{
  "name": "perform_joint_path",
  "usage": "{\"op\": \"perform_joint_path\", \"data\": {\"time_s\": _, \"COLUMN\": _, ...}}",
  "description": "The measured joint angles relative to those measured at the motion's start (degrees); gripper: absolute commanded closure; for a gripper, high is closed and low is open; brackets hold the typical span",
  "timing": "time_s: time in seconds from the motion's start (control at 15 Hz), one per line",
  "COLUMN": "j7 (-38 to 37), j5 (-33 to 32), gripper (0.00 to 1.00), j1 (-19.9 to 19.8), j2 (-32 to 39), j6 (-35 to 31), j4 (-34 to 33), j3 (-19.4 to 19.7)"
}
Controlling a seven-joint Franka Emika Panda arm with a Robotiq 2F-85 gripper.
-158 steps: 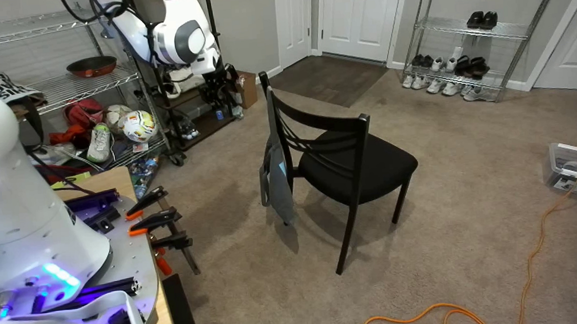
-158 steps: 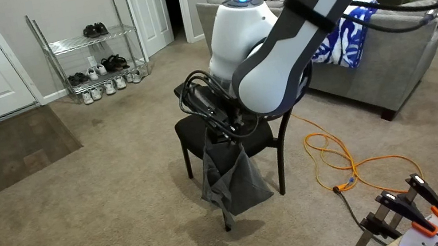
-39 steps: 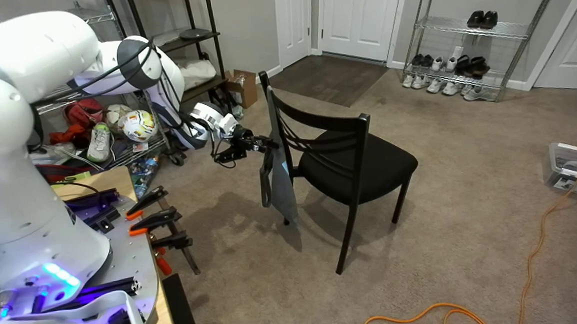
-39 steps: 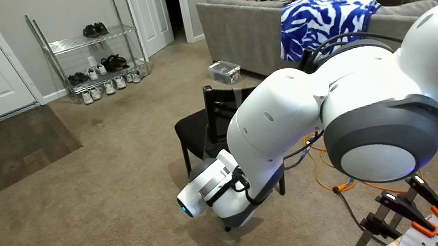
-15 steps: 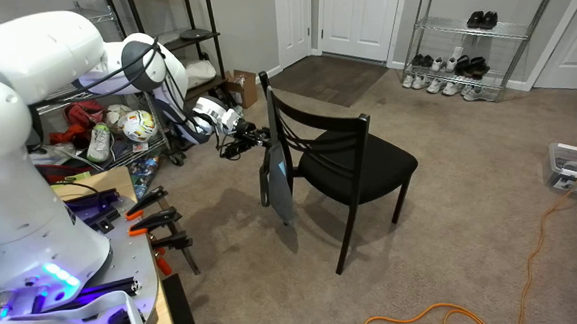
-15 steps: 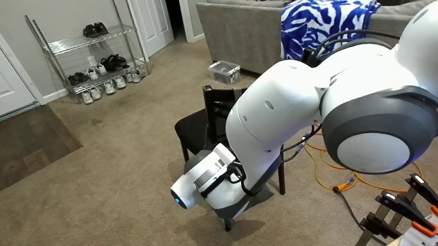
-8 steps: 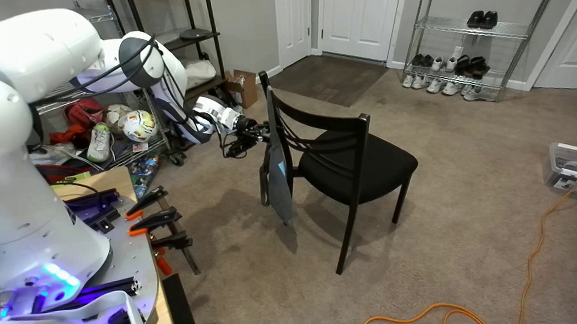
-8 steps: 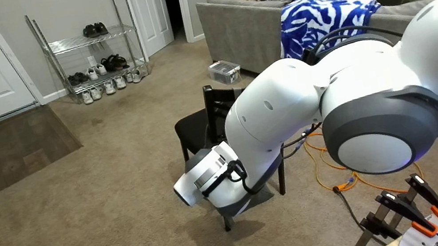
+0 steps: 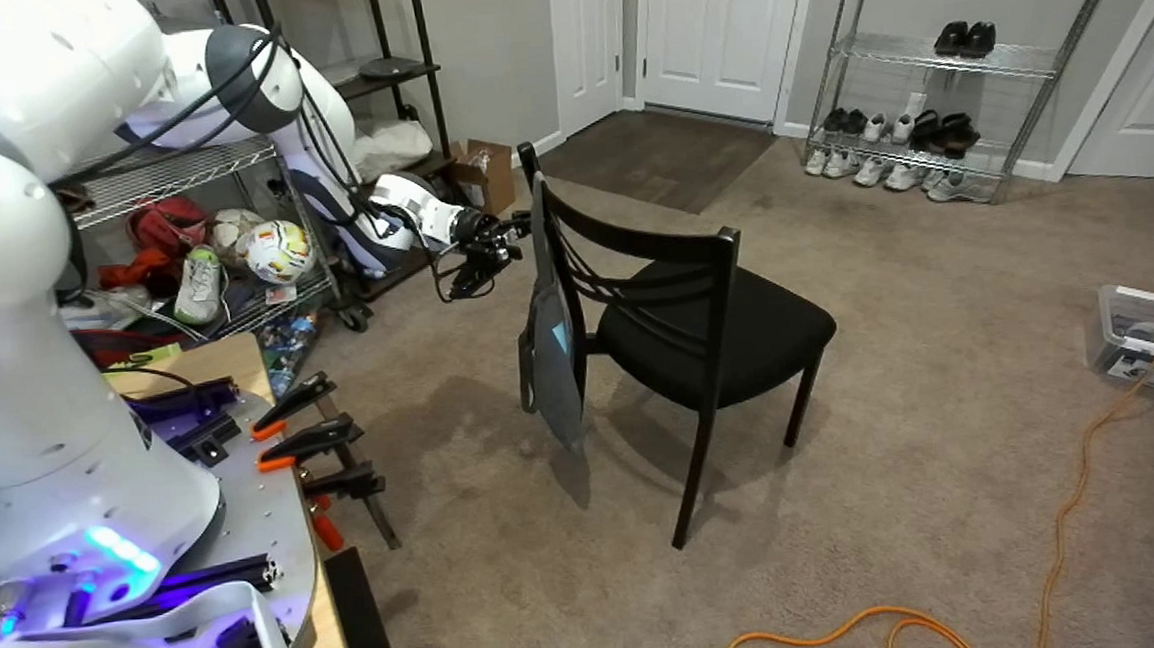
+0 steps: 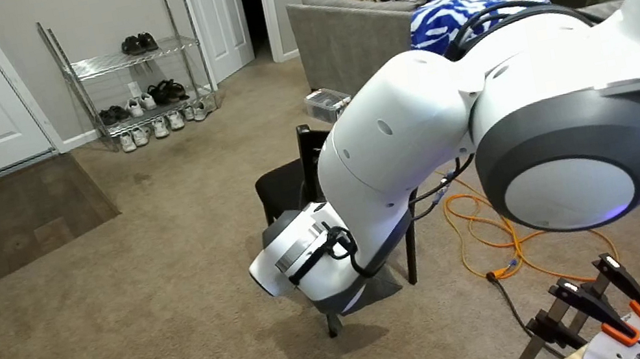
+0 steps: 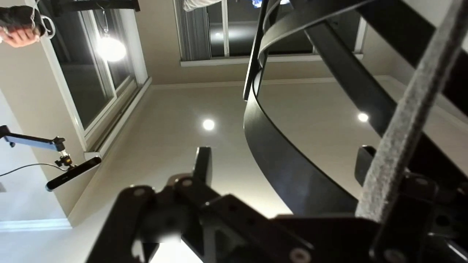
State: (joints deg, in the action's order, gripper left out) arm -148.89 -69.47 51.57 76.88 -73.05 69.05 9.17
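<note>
A grey felt bag [image 9: 551,356] hangs on the back of a black chair [image 9: 693,247]; its lower part also shows in an exterior view [image 10: 382,287]. My gripper [image 9: 519,227] is level with the upper chair back, close beside the bag's upper strip. In the wrist view my gripper [image 11: 283,164] is open with its fingers wide apart. A grey felt strip [image 11: 398,135] crosses in front of the right finger; whether they touch I cannot tell. Curved dark chair slats [image 11: 292,160] show beyond the fingers. The arm hides the gripper in an exterior view with the chair seat [image 10: 282,189].
Clamps [image 9: 314,440] stick out from the robot's table edge. A wire shelf [image 9: 177,178] with balls and shoes stands beside the arm. A shoe rack [image 9: 934,102], clear bin [image 9: 1149,334], orange cord [image 9: 1078,494] and grey couch [image 10: 347,36] stand farther off.
Over ten seconds my arm has come down and reached to the chair back. In the last half second the gripper has risen and drawn slightly back. The bag has shifted slightly.
</note>
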Motion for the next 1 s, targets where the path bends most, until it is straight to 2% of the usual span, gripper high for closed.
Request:
{"op": "perform_joint_path", "data": {"time_s": 0.53, "j7": -0.1, "j5": 4.6, "gripper": 0.0, "j1": 6.3, "j2": -0.7, "j6": 0.2, "j4": -0.1, "j3": 7.6}}
{"op": "perform_joint_path", "data": {"time_s": 0.73, "j7": 1.1, "j5": 8.4, "gripper": 0.0, "j1": 6.3, "j2": -0.8, "j6": 4.4, "j4": 0.6, "j3": 6.9}}
{"op": "perform_joint_path", "data": {"time_s": 1.0, "j7": 4.3, "j5": 8.2, "gripper": 0.0, "j1": 2.3, "j2": -0.6, "j6": 12.7, "j4": 0.5, "j3": 1.1}}
